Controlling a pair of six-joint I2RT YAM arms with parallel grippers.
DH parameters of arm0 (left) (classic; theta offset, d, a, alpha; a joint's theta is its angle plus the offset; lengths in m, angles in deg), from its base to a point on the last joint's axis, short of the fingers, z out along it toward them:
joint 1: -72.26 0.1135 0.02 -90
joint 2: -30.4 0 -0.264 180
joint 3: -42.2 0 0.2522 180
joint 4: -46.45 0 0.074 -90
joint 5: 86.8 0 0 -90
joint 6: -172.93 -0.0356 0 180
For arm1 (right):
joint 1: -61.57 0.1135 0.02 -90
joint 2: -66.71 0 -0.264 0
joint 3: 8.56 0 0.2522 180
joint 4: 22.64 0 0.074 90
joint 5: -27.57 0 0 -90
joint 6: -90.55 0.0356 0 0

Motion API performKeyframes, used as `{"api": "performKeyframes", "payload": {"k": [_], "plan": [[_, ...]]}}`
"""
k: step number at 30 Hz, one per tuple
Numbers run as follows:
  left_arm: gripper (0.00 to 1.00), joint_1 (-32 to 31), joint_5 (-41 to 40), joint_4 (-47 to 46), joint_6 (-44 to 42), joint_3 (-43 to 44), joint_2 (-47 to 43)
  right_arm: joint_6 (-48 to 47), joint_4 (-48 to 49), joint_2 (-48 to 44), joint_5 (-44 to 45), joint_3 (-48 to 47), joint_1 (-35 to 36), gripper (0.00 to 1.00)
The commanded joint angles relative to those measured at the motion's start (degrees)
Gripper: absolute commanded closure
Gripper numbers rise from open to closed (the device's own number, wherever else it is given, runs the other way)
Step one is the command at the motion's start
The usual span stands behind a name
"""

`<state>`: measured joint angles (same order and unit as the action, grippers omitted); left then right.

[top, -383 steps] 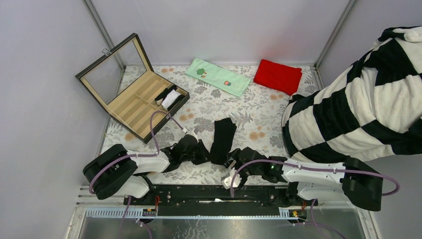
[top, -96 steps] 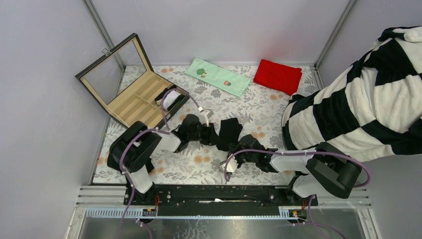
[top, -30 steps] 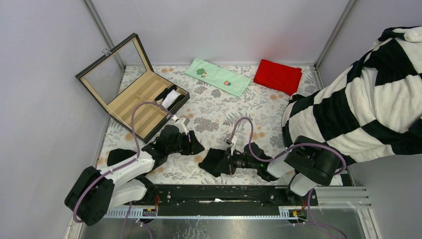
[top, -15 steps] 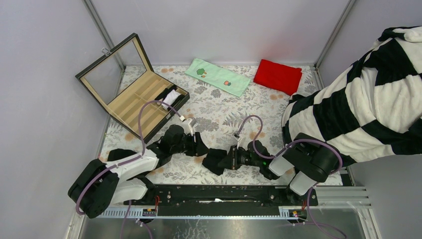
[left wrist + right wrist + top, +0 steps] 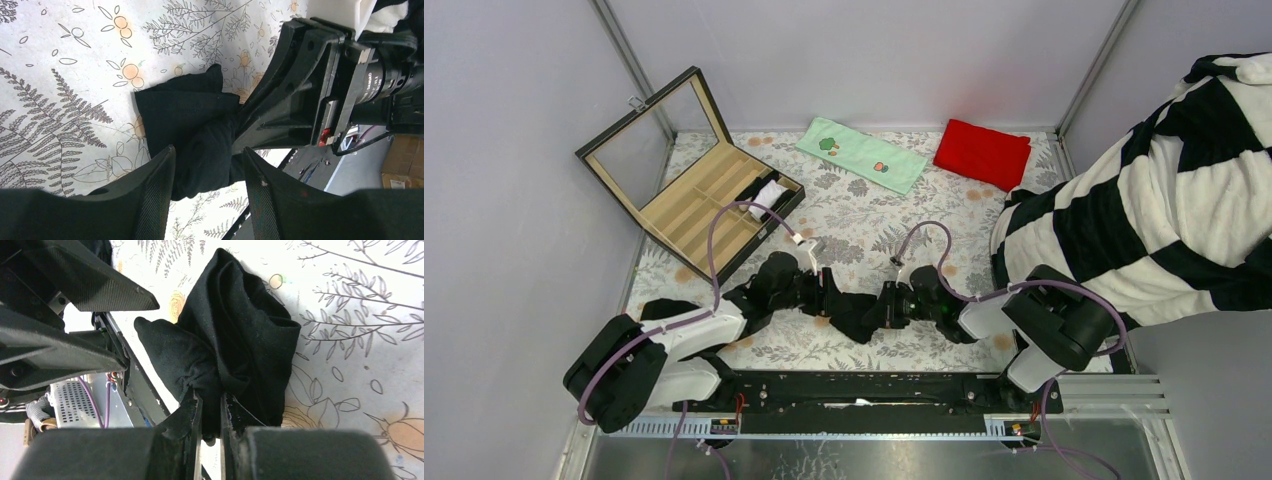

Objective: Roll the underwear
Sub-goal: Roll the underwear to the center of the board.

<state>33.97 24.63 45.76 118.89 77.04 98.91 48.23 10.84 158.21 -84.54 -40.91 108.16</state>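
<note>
The underwear [image 5: 854, 314] is a bunched black cloth lying on the floral mat near the front edge. My right gripper [image 5: 211, 400] is shut on a fold of the underwear [image 5: 240, 330], coming at it from the right [image 5: 883, 304]. My left gripper [image 5: 208, 154] is open, and its two mesh-padded fingers [image 5: 155, 200] straddle the near end of the underwear [image 5: 185, 110] without squeezing it. From above, the left gripper [image 5: 831, 297] meets the bundle from the left, head-on to the right one. In the left wrist view the right gripper's black body [image 5: 305, 85] sits just behind the cloth.
An open wooden box [image 5: 686, 208] with compartments stands at the back left and holds a black-and-white roll [image 5: 764, 196]. A green towel [image 5: 864, 155] and a red cloth [image 5: 981, 152] lie at the back. A checkered blanket [image 5: 1144, 200] fills the right. Another black cloth [image 5: 660, 307] lies by the left arm.
The left gripper has risen and opened until its fingers straddle the bundle. The right gripper has drawn the underwear slightly to the left.
</note>
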Motion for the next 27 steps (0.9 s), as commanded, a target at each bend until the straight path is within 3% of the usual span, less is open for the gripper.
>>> {"api": "performKeyframes", "payload": {"k": [1, 11, 20, 27], "plan": [[0.43, -0.8, -1.3, -1.4, -2.6, 0.0, 0.3, -0.5, -13.7, -1.4, 4.4, -0.9, -1.9, 1.00], [0.47, -2.2, -2.0, -3.6, -3.4, -0.8, 4.4, -1.4, -15.6, -0.9, 3.0, -2.3, -2.2, 1.00], [0.76, -2.6, -9.1, -0.9, -2.1, 2.0, 10.4, -3.5, -18.2, -2.2, 4.0, -3.1, -2.4, 0.94], [0.80, -2.6, -11.0, 1.1, -2.1, 2.3, 11.4, -6.2, -23.5, -6.0, 6.0, -4.5, -2.3, 0.83]]}}
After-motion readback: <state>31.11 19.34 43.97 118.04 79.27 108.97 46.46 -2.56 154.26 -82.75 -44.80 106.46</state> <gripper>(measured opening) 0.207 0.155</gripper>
